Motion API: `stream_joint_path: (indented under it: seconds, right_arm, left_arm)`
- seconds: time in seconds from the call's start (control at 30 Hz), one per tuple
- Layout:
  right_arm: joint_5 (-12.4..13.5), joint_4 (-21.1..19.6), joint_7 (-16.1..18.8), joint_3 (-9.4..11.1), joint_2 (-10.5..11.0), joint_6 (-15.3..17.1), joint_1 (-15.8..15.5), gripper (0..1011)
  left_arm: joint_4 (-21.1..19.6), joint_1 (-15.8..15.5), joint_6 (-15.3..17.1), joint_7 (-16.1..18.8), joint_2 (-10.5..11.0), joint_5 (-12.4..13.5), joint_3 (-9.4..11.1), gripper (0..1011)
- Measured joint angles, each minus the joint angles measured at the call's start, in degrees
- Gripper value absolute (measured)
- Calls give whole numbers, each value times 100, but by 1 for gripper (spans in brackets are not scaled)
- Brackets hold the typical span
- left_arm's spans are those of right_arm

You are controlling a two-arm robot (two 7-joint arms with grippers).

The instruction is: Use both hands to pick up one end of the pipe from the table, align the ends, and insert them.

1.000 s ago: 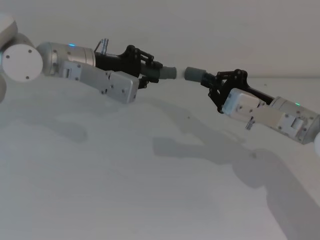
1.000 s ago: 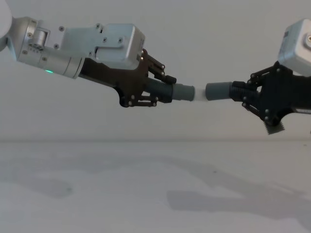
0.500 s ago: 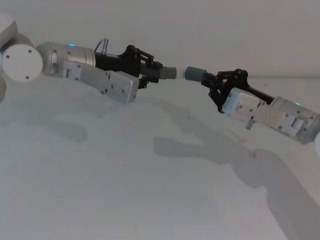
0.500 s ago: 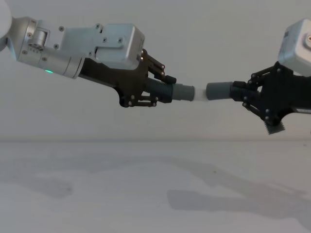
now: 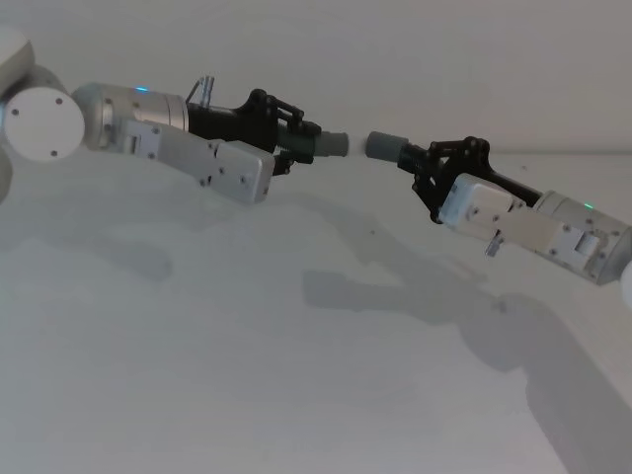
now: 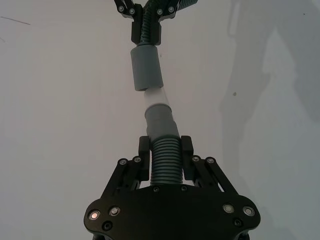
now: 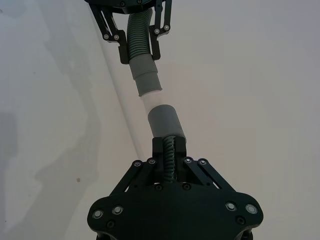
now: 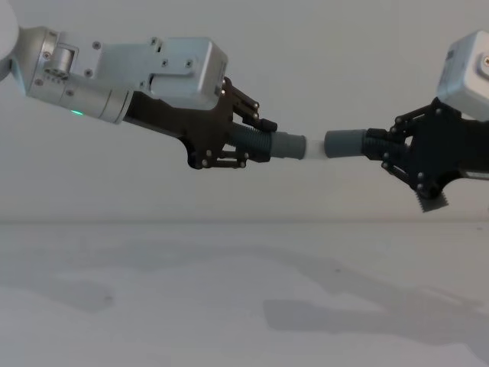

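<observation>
Pinching light, flexible ribbed pipe (image 6: 164, 162) in left end effector (image 6: 165, 150); gripping other piece (image 7: 169, 150) in right end effector (image 7: 169, 150), cuffs nearly meeting between.

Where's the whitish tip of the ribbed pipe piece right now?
In the chest view, the whitish tip is held up above the table, mid-frame, just left of the wider cuff held by the right gripper.

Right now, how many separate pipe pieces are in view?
2. The ribbed piece is held in the left gripper, its pale tip facing the other piece, held in the right gripper. Both are above the table.
</observation>
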Motion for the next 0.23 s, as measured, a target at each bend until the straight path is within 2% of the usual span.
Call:
stream_joint_path:
  seconds: [0.23]
  right_arm:
    - [2,0,2,0,0,2,0,114]
  left_arm:
    - [0,0,0,0,0,0,0,343]
